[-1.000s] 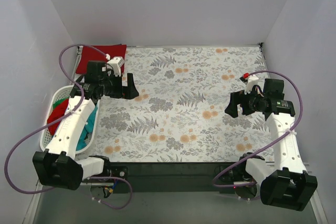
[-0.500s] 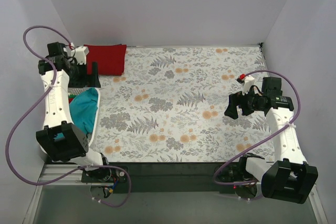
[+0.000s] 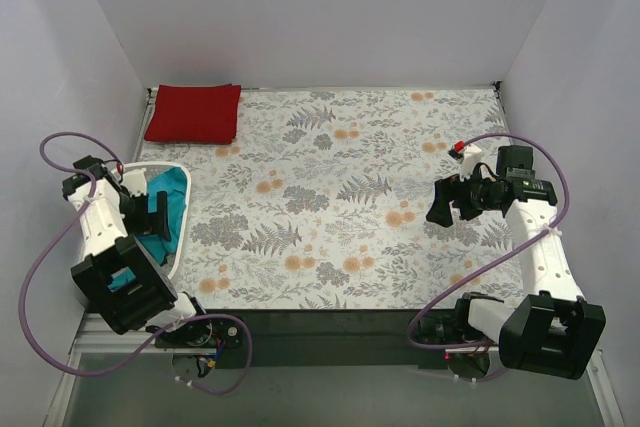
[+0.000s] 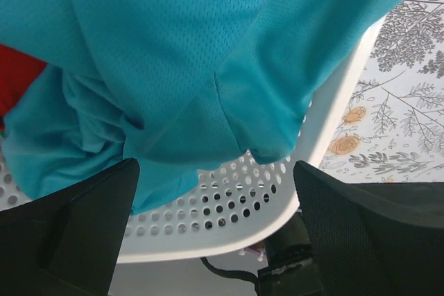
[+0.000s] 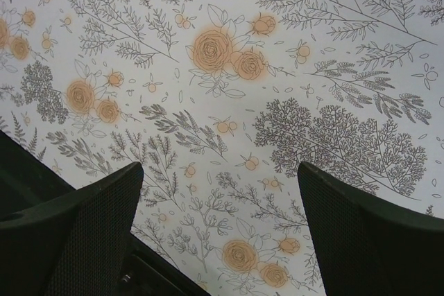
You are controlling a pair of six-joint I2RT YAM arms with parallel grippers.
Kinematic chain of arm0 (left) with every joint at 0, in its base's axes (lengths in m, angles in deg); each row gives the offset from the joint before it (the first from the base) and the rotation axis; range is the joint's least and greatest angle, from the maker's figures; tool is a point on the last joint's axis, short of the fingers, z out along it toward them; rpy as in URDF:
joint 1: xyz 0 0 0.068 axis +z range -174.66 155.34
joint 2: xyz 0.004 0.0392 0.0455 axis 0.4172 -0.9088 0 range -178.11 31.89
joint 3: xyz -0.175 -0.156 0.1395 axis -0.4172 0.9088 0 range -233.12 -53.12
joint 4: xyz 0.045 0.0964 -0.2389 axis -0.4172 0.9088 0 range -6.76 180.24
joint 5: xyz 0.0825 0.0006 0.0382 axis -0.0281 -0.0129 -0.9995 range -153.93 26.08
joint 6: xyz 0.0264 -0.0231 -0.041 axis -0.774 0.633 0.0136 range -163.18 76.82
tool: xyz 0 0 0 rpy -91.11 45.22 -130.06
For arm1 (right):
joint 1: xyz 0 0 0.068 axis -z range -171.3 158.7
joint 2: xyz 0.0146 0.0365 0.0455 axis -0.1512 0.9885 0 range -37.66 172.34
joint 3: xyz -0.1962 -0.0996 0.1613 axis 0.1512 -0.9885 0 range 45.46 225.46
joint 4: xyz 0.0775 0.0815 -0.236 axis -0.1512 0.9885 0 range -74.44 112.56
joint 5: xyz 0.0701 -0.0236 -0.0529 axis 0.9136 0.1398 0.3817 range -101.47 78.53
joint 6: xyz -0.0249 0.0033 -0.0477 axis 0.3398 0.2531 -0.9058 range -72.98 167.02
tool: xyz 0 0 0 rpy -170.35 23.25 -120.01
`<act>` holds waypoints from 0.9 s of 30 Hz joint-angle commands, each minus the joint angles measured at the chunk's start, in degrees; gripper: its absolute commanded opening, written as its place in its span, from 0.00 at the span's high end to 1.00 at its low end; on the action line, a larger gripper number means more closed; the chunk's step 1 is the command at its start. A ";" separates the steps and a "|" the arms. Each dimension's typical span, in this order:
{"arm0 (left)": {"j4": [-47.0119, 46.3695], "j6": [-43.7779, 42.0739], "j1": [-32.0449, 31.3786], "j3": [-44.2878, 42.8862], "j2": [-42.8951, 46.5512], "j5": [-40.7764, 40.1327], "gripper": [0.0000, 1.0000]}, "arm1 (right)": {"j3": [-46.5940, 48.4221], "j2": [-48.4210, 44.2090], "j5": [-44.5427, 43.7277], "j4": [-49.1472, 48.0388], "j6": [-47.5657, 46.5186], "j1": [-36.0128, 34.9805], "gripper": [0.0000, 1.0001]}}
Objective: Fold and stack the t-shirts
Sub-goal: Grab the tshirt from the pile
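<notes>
Teal, seemingly mesh-knit t-shirt drapes over perforated white basket.

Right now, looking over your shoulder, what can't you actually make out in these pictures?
- Basket contents: in the top view the left arm and the teal t-shirt cover the white basket; what lies beneath is hidden.
- Red patch, left wrist view: cut off by the left edge and tucked under the teal cloth; which garment is unclear.
- Folded red t-shirt, top view: too small to tell one shirt from several.
</notes>
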 commanded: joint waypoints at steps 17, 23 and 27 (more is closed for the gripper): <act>-2.60 -0.33 0.17 -20.06 2.31 22.93 1.00 | 3.58 2.08 1.74 0.59 0.40 -0.10 0.02; -7.33 6.42 -5.18 -36.58 1.62 35.27 1.00 | 6.48 2.69 2.45 0.59 0.05 -0.19 0.02; -17.30 16.78 -16.32 -45.21 -0.06 36.86 1.00 | 8.50 3.57 2.53 0.59 -0.04 -0.10 0.02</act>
